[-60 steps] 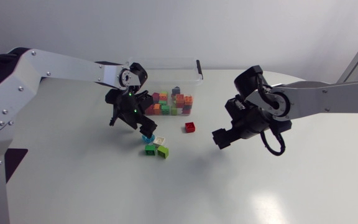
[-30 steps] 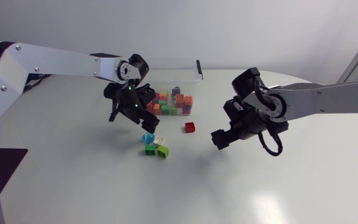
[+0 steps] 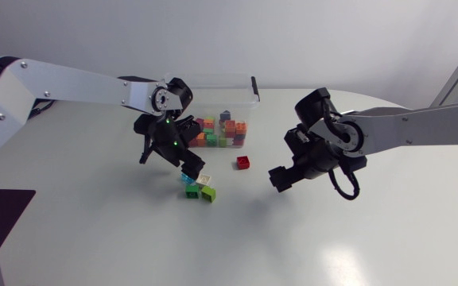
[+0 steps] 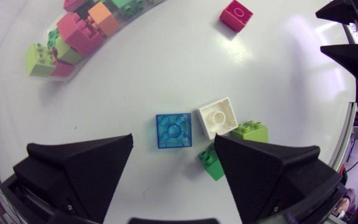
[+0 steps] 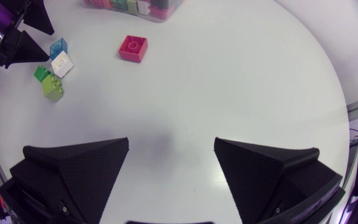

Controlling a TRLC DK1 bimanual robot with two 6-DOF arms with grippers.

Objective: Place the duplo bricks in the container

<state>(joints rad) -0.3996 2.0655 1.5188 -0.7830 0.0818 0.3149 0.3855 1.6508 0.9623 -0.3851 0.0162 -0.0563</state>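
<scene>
Here blue brick lies flat, hollow underside up

Table: 1 white table fills most of the head view and lies under both wrist views.
Surface: smooth, plain white, with a slight sheen.
Edge: rounded. It curves along the far side in the head view and runs as 1 long arc in the right wrist view.
Light: 1 soft bright patch lies on the near part of the tabletop in the head view.
Shade: faint grey shadows lie across the middle of the tabletop.
</scene>
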